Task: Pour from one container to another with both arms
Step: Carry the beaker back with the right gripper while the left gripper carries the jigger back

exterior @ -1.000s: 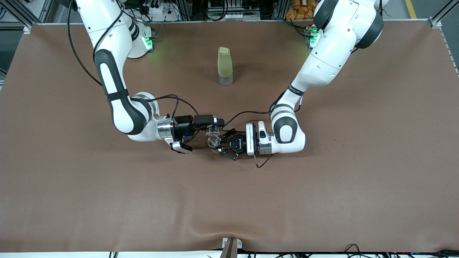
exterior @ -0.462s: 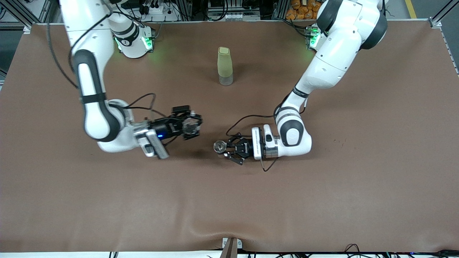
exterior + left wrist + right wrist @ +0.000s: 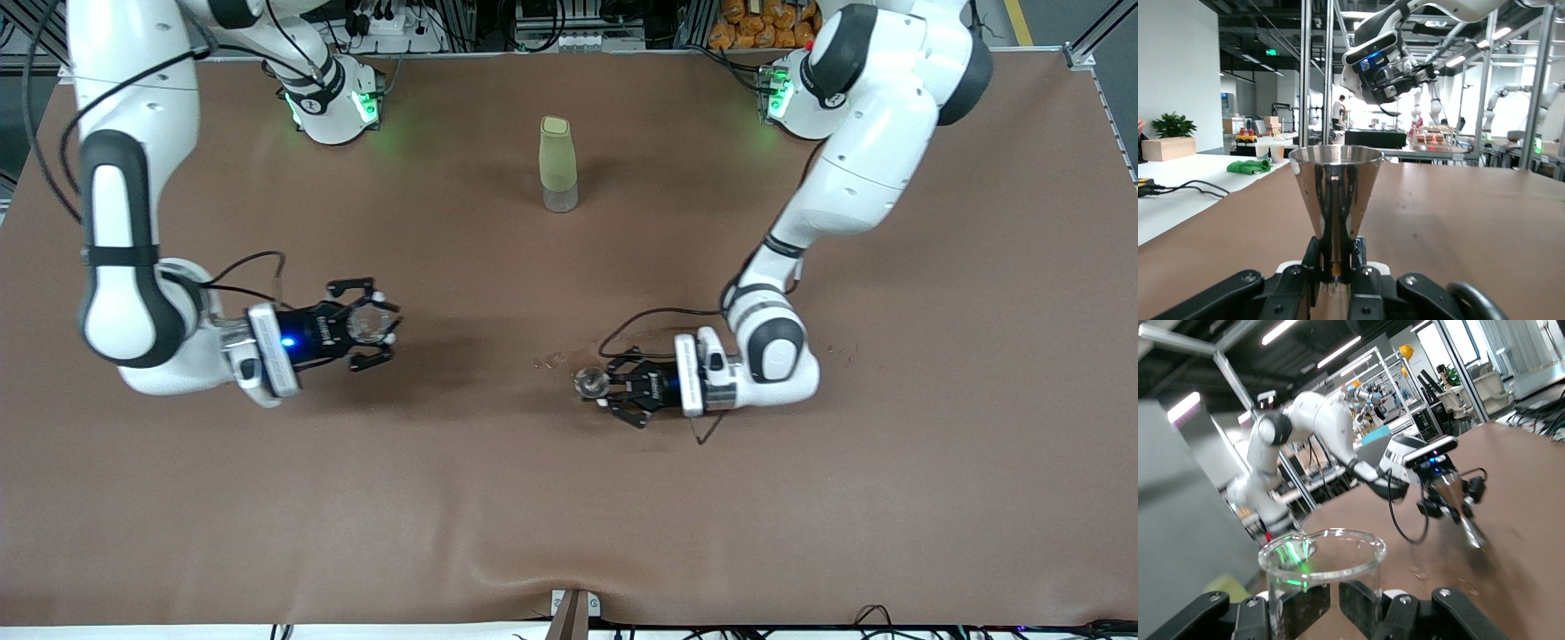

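My right gripper [image 3: 372, 324] is shut on the clear glass cup [image 3: 363, 322], held tilted in the air over the right arm's half of the table. In the right wrist view the cup [image 3: 1321, 557] stands between the black fingers [image 3: 1298, 607]. My left gripper [image 3: 601, 388] is shut on the narrow waist of the steel jigger [image 3: 589, 382], low over the middle of the table. The left wrist view shows the jigger [image 3: 1335, 180] upright with its round rim on top. Cup and jigger are well apart.
A tall pale-green bottle [image 3: 557, 164] stands farther from the front camera, between the two arm bases. Small specks [image 3: 548, 361] lie on the brown cloth [image 3: 569, 516] beside the jigger. A black cable [image 3: 653, 316] loops from the left wrist.
The two grippers have drawn apart. The right one swung toward its own end of the table and turned the cup back toward upright. The left one shifted the jigger toward its own end.
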`<state>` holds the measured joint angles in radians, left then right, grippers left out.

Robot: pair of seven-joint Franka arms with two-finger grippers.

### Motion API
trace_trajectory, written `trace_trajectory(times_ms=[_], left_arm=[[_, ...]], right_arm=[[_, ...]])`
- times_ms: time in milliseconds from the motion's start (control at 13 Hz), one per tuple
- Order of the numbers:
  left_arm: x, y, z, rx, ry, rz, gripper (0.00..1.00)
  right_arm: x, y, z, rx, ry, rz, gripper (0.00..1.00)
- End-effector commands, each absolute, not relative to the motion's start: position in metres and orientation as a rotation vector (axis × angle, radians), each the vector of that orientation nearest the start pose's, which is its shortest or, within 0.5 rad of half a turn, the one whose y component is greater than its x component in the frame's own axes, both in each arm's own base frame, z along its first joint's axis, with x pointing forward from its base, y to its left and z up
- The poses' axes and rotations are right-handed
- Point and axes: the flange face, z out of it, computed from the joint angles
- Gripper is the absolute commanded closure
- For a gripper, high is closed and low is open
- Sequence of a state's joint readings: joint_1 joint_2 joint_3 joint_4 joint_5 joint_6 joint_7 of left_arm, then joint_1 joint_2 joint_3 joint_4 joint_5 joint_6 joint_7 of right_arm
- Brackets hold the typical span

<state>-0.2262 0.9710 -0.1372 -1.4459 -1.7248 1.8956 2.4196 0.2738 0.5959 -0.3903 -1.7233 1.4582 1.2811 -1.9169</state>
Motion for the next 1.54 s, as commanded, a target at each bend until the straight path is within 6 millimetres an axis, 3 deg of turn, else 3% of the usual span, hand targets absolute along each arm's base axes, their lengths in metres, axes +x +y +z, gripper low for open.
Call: trace_trajectory(times_ms=[0, 462, 692, 769, 1000, 1231, 1462], left_arm=[[0.653, -0.242, 0.132, 1.214, -1.235, 1.152, 1.00], [0.652, -0.107, 0.121, 1.152, -1.327, 1.037, 1.00], [0.645, -0.037, 0.115, 1.163, -1.336, 1.008, 1.00], [0.643, -0.013, 0.115, 1.173, -1.343, 1.002, 1.00], [0.633, 0.034, 0.104, 1.189, -1.330, 1.027, 1.00], [0.621, 0.060, 0.090, 1.171, -1.341, 1.049, 1.00], [0.607, 0.076, 0.063, 1.150, -1.335, 1.117, 1.00]], right_arm=[[0.614, 0.039, 0.293, -1.254, -1.250, -0.788, 1.00], [0.596, -0.064, 0.257, -1.193, -1.439, -0.994, 1.00], [0.580, -0.111, 0.226, -1.183, -1.484, -1.087, 1.00], [0.574, -0.120, 0.207, -1.170, -1.494, -1.114, 1.00], [0.561, -0.134, 0.169, -1.152, -1.519, -1.165, 1.00], [0.555, -0.135, 0.133, -1.137, -1.545, -1.200, 1.00], [0.559, -0.138, 0.121, -1.160, -1.582, -1.260, 1.00]])
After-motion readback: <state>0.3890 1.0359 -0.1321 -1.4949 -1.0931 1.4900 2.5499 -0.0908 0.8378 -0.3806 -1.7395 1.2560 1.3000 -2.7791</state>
